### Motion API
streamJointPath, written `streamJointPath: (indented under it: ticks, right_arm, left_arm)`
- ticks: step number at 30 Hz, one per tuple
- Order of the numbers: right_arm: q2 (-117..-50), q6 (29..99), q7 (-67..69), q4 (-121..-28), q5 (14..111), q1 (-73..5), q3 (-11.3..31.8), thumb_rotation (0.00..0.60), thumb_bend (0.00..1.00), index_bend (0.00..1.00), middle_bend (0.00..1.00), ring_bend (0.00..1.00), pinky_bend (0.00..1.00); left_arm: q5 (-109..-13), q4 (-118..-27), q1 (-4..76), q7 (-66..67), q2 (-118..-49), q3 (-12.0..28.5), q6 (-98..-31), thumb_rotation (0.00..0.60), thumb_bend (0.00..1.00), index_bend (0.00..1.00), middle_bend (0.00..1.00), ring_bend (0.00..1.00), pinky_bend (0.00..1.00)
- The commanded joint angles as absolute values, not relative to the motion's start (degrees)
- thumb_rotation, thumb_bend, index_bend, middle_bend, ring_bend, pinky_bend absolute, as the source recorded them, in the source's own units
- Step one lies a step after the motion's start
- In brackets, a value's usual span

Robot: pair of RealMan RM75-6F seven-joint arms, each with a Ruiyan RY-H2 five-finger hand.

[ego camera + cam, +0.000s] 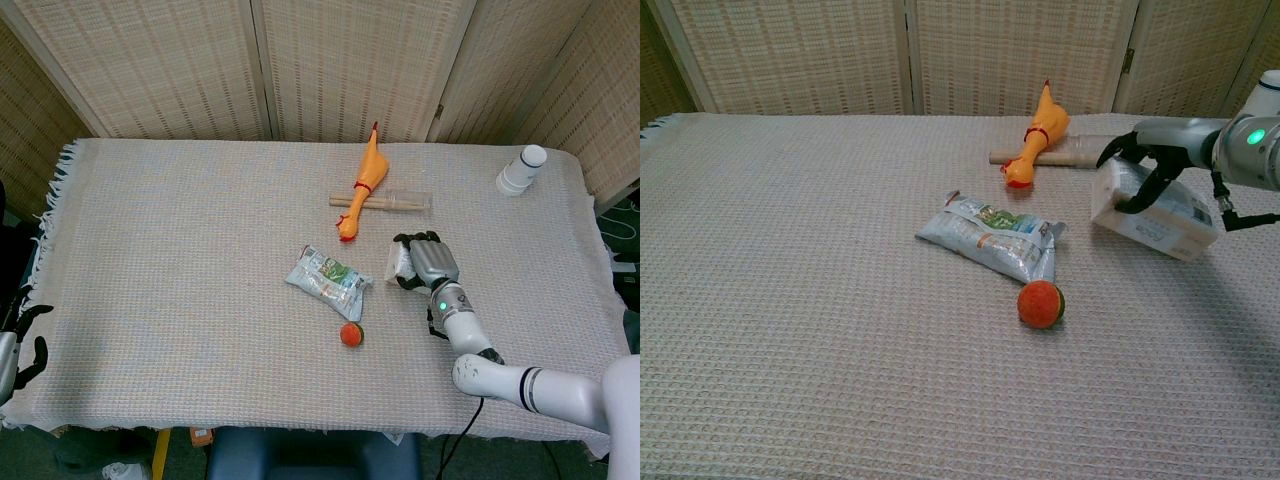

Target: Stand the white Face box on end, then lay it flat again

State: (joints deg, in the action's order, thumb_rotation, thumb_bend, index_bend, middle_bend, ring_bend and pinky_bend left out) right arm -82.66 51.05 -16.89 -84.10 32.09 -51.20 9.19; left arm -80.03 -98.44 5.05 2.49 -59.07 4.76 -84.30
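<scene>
A pale woven cloth (200,260) covers the table, with rattan screens (350,60) closing off the back. Your right hand (1160,165) sits on top of the white Face box (1155,215), dark fingers (1137,200) curled down over its near-left face, so you have it clasped from above. The box looks tilted, its left end lifted a little off the cloth and its long axis running left to right, slightly toward you at the right; whether the far end touches down is hard to tell. Your left hand (25,350) hangs off the table's far left edge, fingers loosely apart, holding nothing, well away.

Taking the box as landmark: the rubber chicken (1035,135) and wooden stick (1060,155) lie just behind-left, nearest to any swing of the lifted end. The snack packet (990,235) lies left, the orange ball (1040,303) front-left, the white cup (522,170) behind-right, all apart from it.
</scene>
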Motion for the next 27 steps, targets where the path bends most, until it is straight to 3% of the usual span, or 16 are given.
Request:
streamJointPath:
  ticks: [1,6,9,22,27]
  right_arm:
    - [-85.39,57.88,22.89,-80.01,63.76,-37.26,14.04,0.600,0.30,0.26,0.41,0.33,0.00]
    - [-89.24,64.18,49.43,-66.93,78.65,-34.11,11.98,0.600,0.30,0.26,0.41,0.32,0.00]
    - [-92.17,66.77,59.43,-58.97,82.76,-33.52,10.25,0.600,0.30,0.26,0.41,0.32,0.00]
    - [-103.60,65.24,93.89,-30.05,88.63,-32.44,3.28,0.600,0.30,0.27,0.41,0.32,0.00]
    - [-106.83,65.52,100.71,-22.19,90.08,-32.88,1.77,0.600,0.30,0.27,0.41,0.32,0.00]
  left_arm:
    - [-80.09,-98.47,5.11,2.63,-59.11,4.73,-84.22,0.600,0.62,0.27,0.00,0.00,0.08]
    - [-80.18,-98.61,5.10,2.91,-59.21,4.70,-84.32,0.600,0.62,0.27,0.00,0.00,0.08]
    - [-80.06,-98.63,5.10,3.05,-59.30,4.75,-84.33,0.600,0.62,0.27,0.00,0.00,0.08]
    - [-79.11,-98.02,5.17,3.12,-59.56,5.10,-84.07,0.600,0.62,0.27,0.00,0.00,0.08]
    - [-78.66,-97.68,5.29,3.49,-59.81,5.30,-83.94,0.600,0.62,0.27,0.00,0.00,0.08]
